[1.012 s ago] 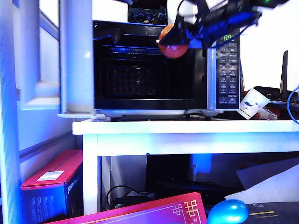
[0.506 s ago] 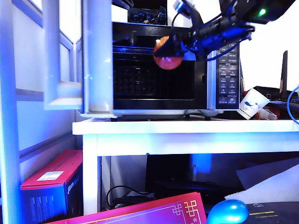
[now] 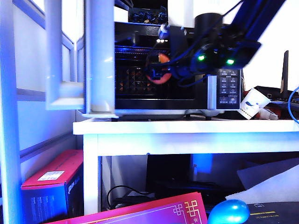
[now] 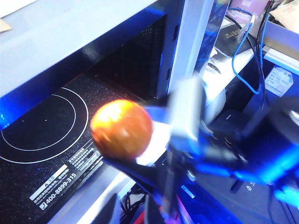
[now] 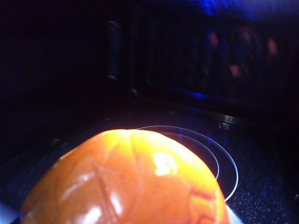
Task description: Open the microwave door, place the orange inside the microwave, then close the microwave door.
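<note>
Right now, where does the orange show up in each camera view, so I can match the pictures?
Exterior view: the orange hangs in the microwave's open mouth, held in the right claw, upper middle of the picture.
Left wrist view: orange left of centre, above the cavity floor.
Right wrist view: orange fills the lower half, very close.
Shared landmark: the white ring on the cavity floor, seen in both wrist views.

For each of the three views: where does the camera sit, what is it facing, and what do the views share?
Exterior: low, off the arms, facing the microwave front; right arm reaches in holding the orange.
Left wrist: beside the open microwave door, looking into the cavity; right gripper shows.
Right wrist: inside the opening; orange large, low in view.
Shared: orange.
</note>
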